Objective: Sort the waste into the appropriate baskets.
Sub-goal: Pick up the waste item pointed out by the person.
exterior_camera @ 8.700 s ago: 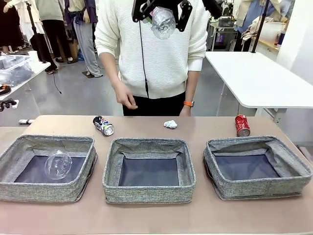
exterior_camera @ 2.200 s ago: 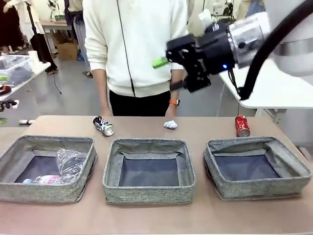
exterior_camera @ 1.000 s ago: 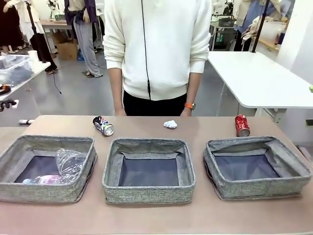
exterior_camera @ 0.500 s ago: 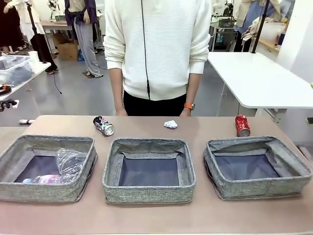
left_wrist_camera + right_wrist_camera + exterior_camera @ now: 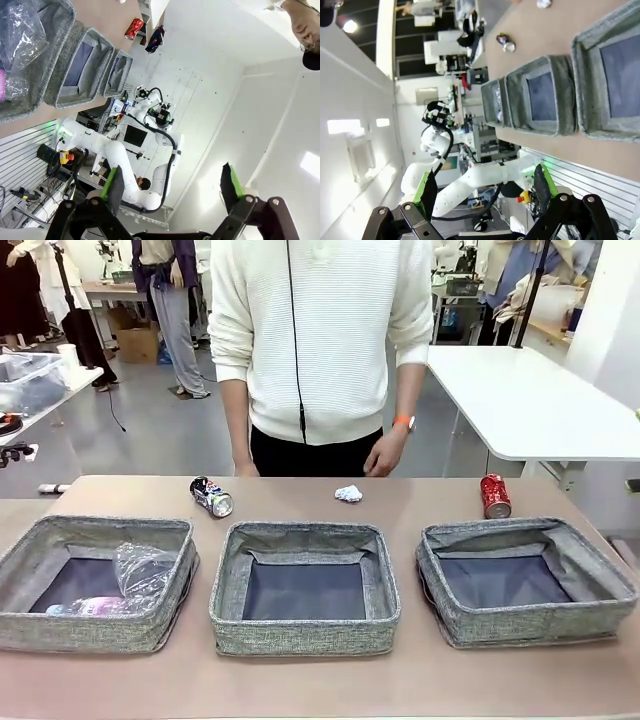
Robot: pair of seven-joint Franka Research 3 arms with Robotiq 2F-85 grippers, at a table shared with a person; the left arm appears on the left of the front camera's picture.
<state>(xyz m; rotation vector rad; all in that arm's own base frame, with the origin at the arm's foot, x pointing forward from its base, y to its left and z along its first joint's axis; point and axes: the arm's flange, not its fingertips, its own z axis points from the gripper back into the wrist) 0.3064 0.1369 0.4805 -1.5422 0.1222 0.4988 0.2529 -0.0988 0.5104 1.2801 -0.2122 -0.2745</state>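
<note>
Front view is showing three grey baskets sitting in a row on the table (image 5: 320, 680). In the left basket (image 5: 60, 635) a clear plastic bag (image 5: 145, 568) is lying crumpled, with what seems to be the clear bottle (image 5: 95, 606) lying beside it. The middle basket (image 5: 300, 635) and right basket (image 5: 530, 625) are showing bare dark bottoms. Beyond them, the dark blue-white can (image 5: 212, 497) is lying on its side, the white paper wad (image 5: 348, 494) is resting near the middle, and the red can (image 5: 495, 496) is lying at the right. The person's hand (image 5: 383, 453) is hanging behind the far edge. The left gripper (image 5: 171, 182) and right gripper (image 5: 485, 186) are hanging well away from the table, each with fingers spread wide apart.
</note>
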